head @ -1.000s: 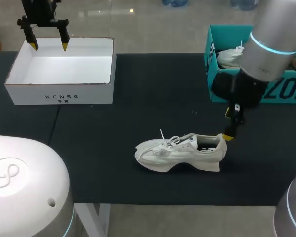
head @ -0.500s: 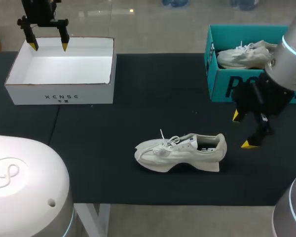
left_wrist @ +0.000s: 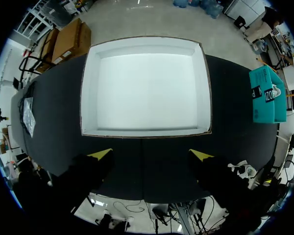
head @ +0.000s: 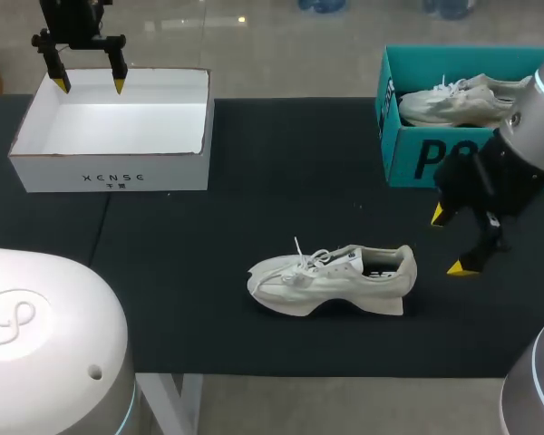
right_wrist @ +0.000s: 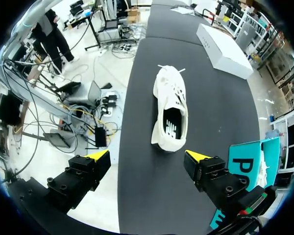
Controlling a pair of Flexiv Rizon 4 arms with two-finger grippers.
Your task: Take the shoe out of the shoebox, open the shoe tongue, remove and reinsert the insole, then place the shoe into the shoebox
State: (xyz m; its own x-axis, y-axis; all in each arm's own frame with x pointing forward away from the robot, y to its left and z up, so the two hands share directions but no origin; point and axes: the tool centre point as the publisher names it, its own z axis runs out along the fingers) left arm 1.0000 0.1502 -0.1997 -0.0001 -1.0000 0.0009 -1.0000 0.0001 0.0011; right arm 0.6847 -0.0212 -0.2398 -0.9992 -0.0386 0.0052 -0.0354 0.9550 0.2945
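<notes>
Left side first: the left end effector [head: 91,87] hangs over the back edge of the empty white box [head: 109,172], fingers spread wide, holding nothing. Mid-tabletop [head: 254,154] sits the white shoe [head: 331,281], upright on its sole, toe pointing left, so I'd say the "take it out" step is done. In the right wrist view there's a dark insole lying inside the shoe, but I honestly can't tell if that's before or after the pull-and-reinsert bit, and the tongue doesn't look opened up much. The right end effector [head: 449,242] hovers just beside the heel, open and empty, not touching. Far right is the teal shoebox [head: 408,159] with another shoe [head: 453,101] in it. Putting the shoe back into a box is definitely not done yet.
</notes>
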